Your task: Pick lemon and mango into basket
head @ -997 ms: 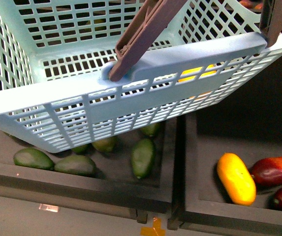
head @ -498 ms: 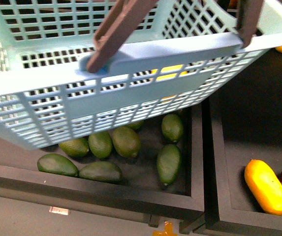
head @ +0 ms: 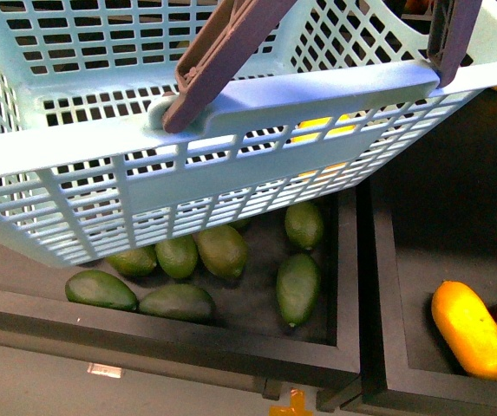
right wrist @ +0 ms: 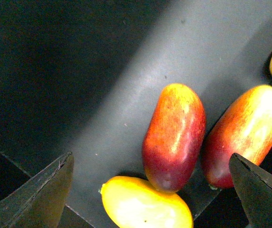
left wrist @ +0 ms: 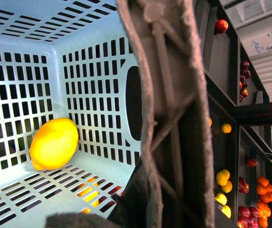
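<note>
One lemon (left wrist: 54, 143) in the basket (head: 75, 165), mango (right wrist: 173, 137) next.
That lemon lay on the slotted floor of the basket, which hung tilted above the green fruits (head: 222, 250); the left gripper pinched the brown handle (left wrist: 173, 109). The right gripper (right wrist: 149, 160) hovered with fingers (right wrist: 45, 190) spread wide over the mango in its dark bin (right wrist: 102, 95), a second red fruit (right wrist: 245, 133) just beside it and a yellow fruit (right wrist: 145, 203) close against its end. Best play, I reckoned: come down centred, fingers straddling its narrow width, one slipping into the gap by the neighbour, close gently, lift straight up.
</note>
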Available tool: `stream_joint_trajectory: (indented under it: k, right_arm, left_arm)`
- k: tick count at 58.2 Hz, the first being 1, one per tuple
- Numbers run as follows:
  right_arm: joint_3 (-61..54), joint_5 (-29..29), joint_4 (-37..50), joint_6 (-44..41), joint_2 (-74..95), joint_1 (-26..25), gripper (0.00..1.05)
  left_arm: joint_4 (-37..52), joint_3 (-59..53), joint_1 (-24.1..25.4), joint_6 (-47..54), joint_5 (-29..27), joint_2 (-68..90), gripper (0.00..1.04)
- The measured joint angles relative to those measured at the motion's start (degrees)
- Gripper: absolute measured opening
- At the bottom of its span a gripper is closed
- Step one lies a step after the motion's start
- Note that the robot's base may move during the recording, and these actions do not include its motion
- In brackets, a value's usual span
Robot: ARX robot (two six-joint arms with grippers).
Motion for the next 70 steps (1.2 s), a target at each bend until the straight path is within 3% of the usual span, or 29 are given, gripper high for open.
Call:
stream_joint_trajectory:
  k: [19, 70]
  right_arm:
    - [3.2, -1.3, 1.5, 8.1, 11.5, 2.8, 0.96]
    - [8.9, -0.8, 1.0, 9.8, 20.4, 2.3, 0.96]
  left_arm:
    - [0.0, 0.0, 0.0, -0.3, 1.0, 0.0, 0.05]
    - [0.0, 0.0, 0.0, -0.2, 0.6, 0.0, 0.05]
